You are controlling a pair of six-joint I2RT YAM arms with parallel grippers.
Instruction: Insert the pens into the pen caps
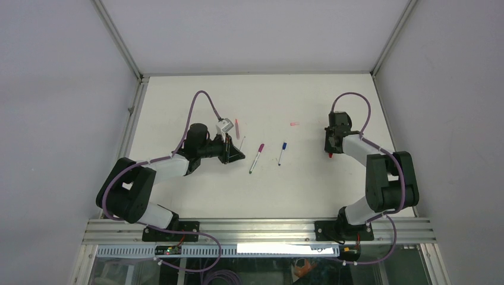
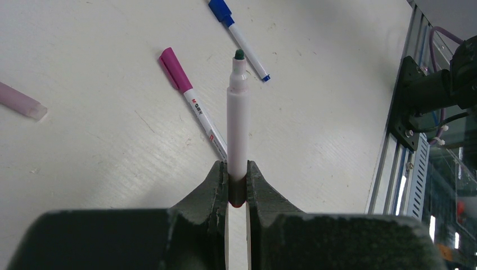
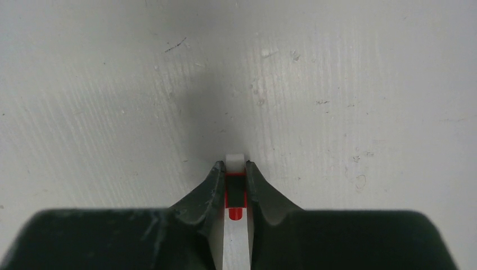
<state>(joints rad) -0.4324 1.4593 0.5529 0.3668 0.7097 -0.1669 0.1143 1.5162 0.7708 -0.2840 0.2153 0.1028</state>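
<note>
White tabletop [image 1: 267, 101] bears a magenta-capped pen [image 1: 256, 158] and a blue-capped pen [image 1: 281, 153] between the arms; left gripper [image 2: 237, 174] clamps an uncapped green-tipped pen [image 2: 237, 124], right gripper [image 3: 235, 171] pinches a white, red-marked pen [image 3: 235, 160]

The lower end of the white pen [image 2: 237, 129] sits between the closed jaws of the left gripper [image 2: 237, 188], its rear tip in view. The barrel of the magenta-capped pen [image 2: 194, 107] runs out of sight behind those same jaws. Beyond the jaws, the blue cap [image 2: 219, 8] is clipped by the top edge, and off to one side a pale pink piece [image 2: 19, 101] is cut by the frame. In the right gripper [image 3: 235, 185], a second pen [image 3: 235, 162] shows only a white stub past the jaws and a red patch between them. The rest of it stops short of the bottom edge. Overhead, a faint pink speck [image 1: 294, 124] is too small to identify.
</note>
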